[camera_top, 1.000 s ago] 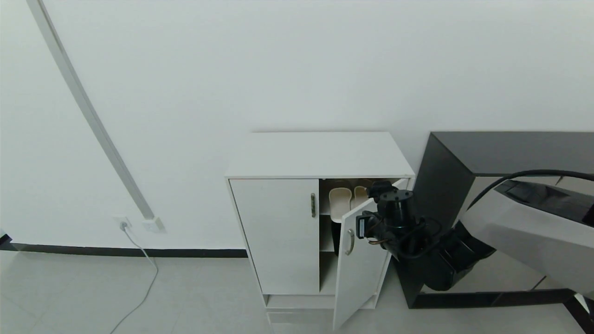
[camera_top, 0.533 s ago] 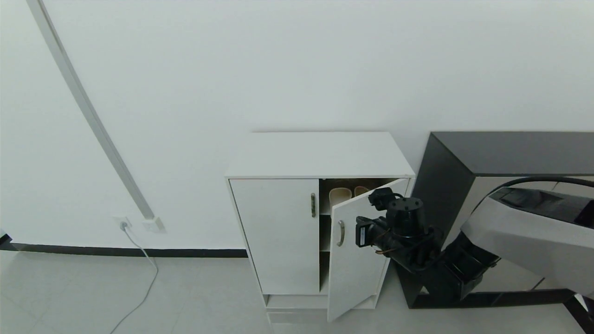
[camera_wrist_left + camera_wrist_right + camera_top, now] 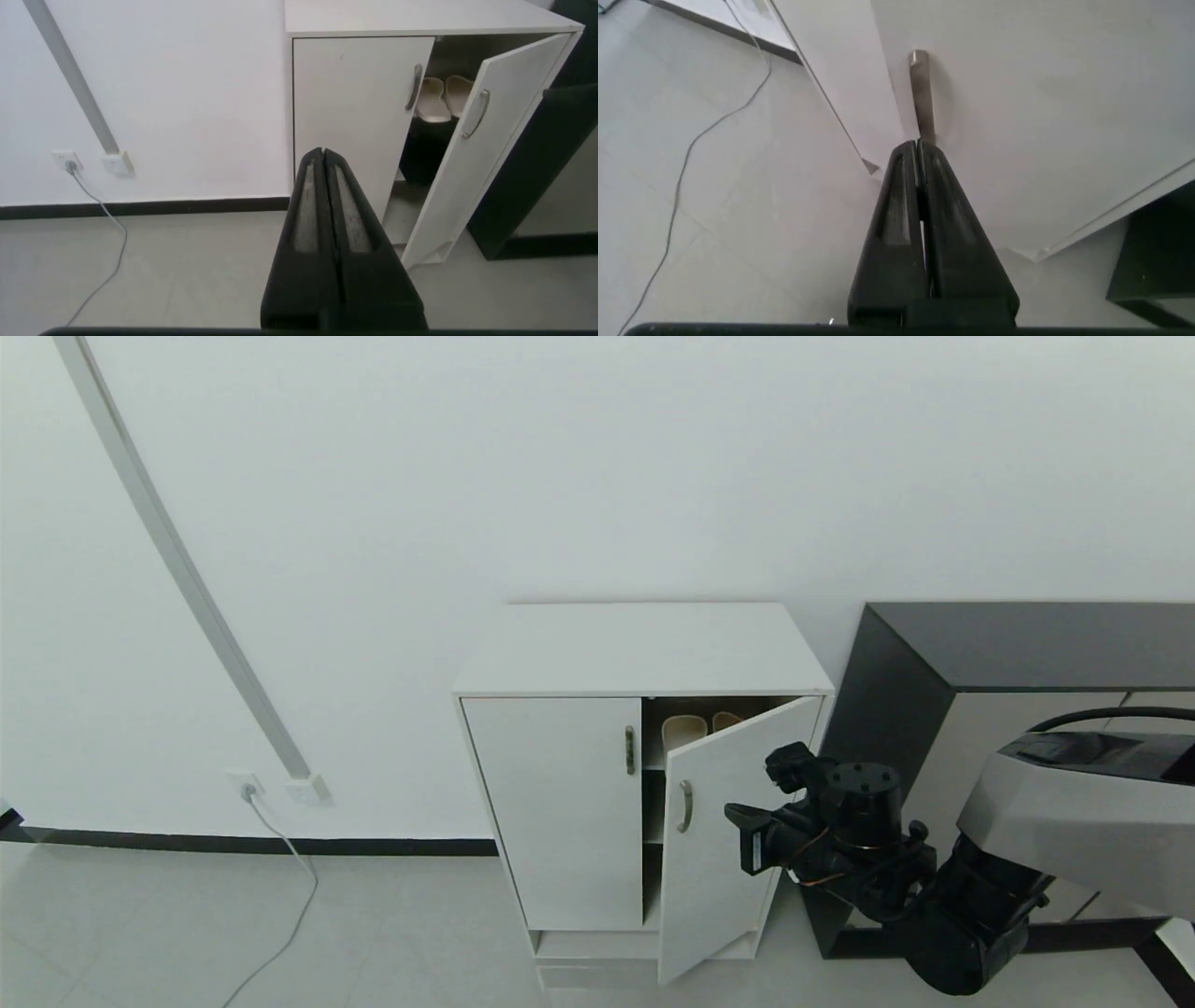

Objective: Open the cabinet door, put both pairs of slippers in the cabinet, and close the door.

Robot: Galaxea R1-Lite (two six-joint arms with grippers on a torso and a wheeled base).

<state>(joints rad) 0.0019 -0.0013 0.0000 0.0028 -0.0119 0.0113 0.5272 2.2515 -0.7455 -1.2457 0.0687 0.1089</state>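
Observation:
The white cabinet stands against the wall, its left door closed and its right door ajar. Through the gap, beige slippers lie on the upper shelf; in the left wrist view the slippers show as a pair side by side. My right gripper is shut and holds nothing, a short way in front of the right door and apart from it. In the right wrist view the gripper points at the metal door handle. My left gripper is shut and empty, well back from the cabinet.
A black, mirror-fronted unit stands right beside the cabinet. A wall socket with a cable trailing over the floor sits low on the left, under a slanted cable duct. Grey tiled floor lies open to the left of the cabinet.
The right door swung slightly toward closed but stays ajar. My right gripper then turned a little, staying close to the door.

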